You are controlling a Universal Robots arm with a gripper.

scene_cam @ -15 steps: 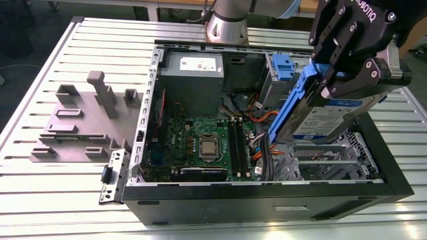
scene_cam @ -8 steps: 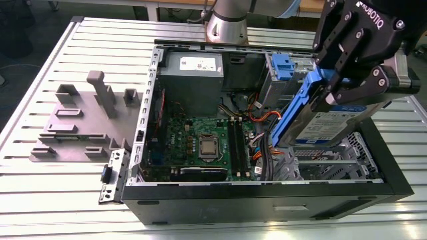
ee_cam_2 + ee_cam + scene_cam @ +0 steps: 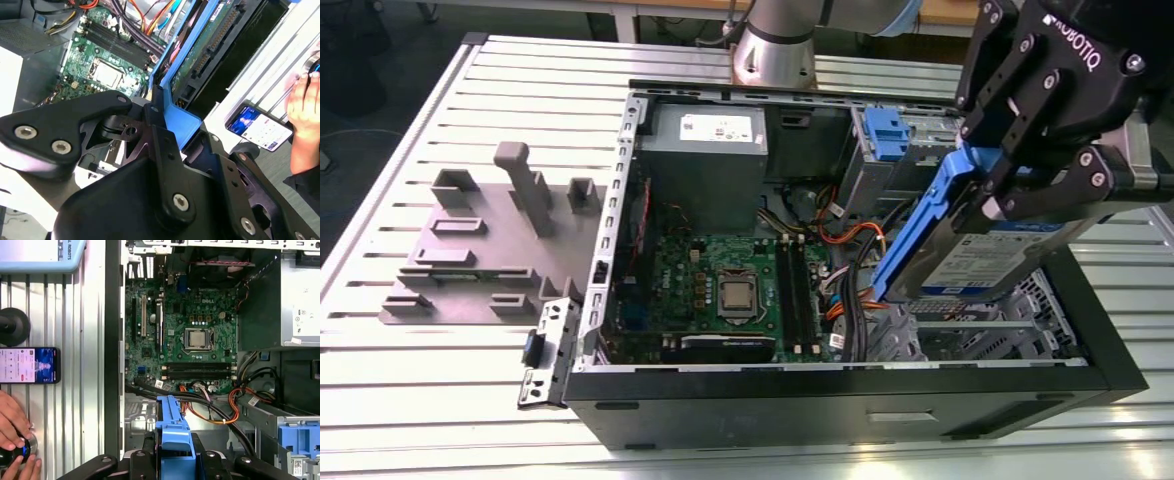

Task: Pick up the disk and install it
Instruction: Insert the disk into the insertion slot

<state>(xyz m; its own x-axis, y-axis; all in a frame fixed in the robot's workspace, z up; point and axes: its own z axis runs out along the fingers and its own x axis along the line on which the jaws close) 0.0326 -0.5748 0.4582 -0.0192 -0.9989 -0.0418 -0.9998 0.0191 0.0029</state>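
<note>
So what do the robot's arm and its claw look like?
The gripper is black and chunky. It is built from flat jointed links pinned with round silver screws, and it has white lettering on its side. The arm is a smooth, round, silver-grey tube.

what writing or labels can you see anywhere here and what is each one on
gripper, shut on the disk: white brand lettering on its body, not quoted here
disk: white and blue label, print too small to read
power supply sticker: too small to read
motherboard: white markings, too small to read
phone screen: lit, nothing legible
</note>
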